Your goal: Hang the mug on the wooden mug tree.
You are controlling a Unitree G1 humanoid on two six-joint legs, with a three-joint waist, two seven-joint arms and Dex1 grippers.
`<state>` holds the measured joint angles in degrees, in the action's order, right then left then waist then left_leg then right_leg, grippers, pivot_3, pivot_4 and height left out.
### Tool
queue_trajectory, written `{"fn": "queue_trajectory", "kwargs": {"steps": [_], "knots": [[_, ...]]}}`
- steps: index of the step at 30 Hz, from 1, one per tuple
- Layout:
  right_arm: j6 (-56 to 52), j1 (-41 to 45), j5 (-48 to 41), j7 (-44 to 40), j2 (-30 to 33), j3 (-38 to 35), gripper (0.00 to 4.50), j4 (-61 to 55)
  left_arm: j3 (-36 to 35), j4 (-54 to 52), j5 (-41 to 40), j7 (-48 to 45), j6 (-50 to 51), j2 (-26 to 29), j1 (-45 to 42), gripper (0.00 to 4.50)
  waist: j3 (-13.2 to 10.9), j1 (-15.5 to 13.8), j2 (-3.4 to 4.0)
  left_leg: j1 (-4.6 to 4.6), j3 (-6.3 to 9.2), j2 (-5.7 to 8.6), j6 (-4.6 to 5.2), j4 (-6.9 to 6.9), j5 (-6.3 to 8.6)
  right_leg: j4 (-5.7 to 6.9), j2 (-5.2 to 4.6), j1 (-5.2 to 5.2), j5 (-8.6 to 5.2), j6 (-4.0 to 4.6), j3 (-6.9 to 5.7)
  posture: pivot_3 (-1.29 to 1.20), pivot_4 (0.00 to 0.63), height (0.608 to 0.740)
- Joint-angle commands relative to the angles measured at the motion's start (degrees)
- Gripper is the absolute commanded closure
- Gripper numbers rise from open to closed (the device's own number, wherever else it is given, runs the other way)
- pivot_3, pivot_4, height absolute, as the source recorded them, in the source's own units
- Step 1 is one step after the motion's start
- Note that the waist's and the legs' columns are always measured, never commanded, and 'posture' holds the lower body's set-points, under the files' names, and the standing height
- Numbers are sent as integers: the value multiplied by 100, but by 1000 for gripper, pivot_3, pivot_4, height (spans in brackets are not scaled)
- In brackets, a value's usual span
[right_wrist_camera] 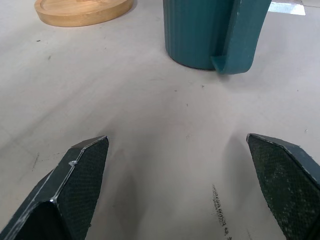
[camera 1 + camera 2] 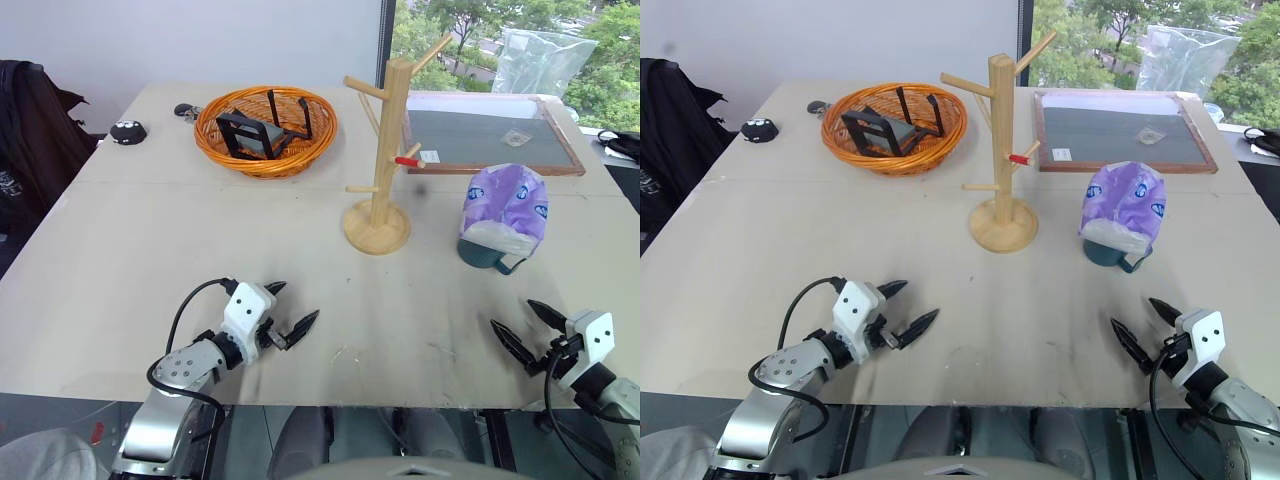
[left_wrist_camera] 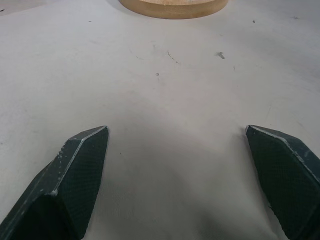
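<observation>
- Standing right of centre in the left eye view, the mug (image 2: 487, 253) rests on the table (image 2: 150, 240) with the purple-and-white plastic bag (image 2: 507, 207) draped over its top, so only its teal lower wall and handle show.
- In the right wrist view the mug's ribbed wall and loop handle sit upright on the table surface, apart from both black fingers (image 1: 75, 185).
- The wooden mug tree (image 2: 385, 150) stands upright in the upper middle of the left eye view, just left of the mug and not touching it; its red-tipped peg points toward the right of the frame.
- No mug hangs on any peg.
- The left gripper (image 2: 290, 315) lies low over the table in the lower left of the left eye view, jaws spread wide apart with nothing between them.
- The right gripper (image 2: 530, 330) sits in the lower right corner of that view, jaws also wide apart and empty, pointing toward the mug but well short of it.
- The orange wicker basket (image 2: 265, 130) sits in the upper left of centre, holding a black folding stand (image 2: 255, 130).
- A framed dark board (image 2: 490, 140) lies flat in the upper right, behind the bagged mug.
- A small black round object (image 2: 128, 131) sits near the table's upper left edge.
</observation>
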<state>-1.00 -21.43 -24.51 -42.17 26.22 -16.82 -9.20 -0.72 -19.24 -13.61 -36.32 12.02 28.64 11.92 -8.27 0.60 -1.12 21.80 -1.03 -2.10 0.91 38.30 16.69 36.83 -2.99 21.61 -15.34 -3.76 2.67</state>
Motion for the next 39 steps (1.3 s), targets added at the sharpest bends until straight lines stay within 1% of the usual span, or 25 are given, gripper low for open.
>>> {"fn": "queue_trajectory", "kwargs": {"steps": [1, 20, 25, 29, 34, 36, 39], "knots": [[114, 25, -81, 6, 55, -202, 31, -197, -45, -137, -54, -20, 9, 20, 40, 0, 0, 0, 0, 0, 0, 0, 0, 0, 0, 0, 0, 0, 0, 0, 0, 0, 150, 737], [157, 101, -5, -3, 92, -152, 31, -154, -83, -97, -92, -69, -18, 35, -17, 0, 0, 0, 0, 0, 0, 0, 0, 0, 0, 0, 0, 0, 0, 0, 0, 0, 150, 737], [367, 119, 133, 114, 45, -182, 31, -286, -44, -132, -147, -237, 31, 114, -155, 0, 0, -3, 0, 1, 0, 1, 0, 0, 0, 0, 0, 0, 0, 0, -1, 0, 150, 737], [703, 192, 415, 453, 23, -280, 31, -714, -16, -294, -358, -612, 44, 266, -460, 0, -1, -4, 0, 1, 1, 2, 0, 0, 0, 0, 1, 1, 0, 0, -1, 0, 150, 737], [917, 426, 720, 930, 100, -548, 31, -1338, 156, -656, -887, -1015, 415, 341, -1169, 0, -1, -24, -2, 3, 3, 4, 0, 2, 0, 0, 1, 1, 1, -2, -3, 0, 150, 737], [800, 577, 675, 971, 201, -586, 31, -1589, 204, -843, -1113, -1086, 641, 349, -1453, 0, -1, -19, -2, 6, 3, 5, -1, 2, 0, 0, 1, 2, 1, -2, -3, 0, 150, 737], [615, 817, 704, 923, 407, -421, 31, -1898, 206, -1016, -1359, -1127, 939, 380, -1835, 0, -1, -1, -1, 5, 4, 4, -1, 2, -1, 0, 2, 2, 1, -2, -2, 0, 150, 737]]}}
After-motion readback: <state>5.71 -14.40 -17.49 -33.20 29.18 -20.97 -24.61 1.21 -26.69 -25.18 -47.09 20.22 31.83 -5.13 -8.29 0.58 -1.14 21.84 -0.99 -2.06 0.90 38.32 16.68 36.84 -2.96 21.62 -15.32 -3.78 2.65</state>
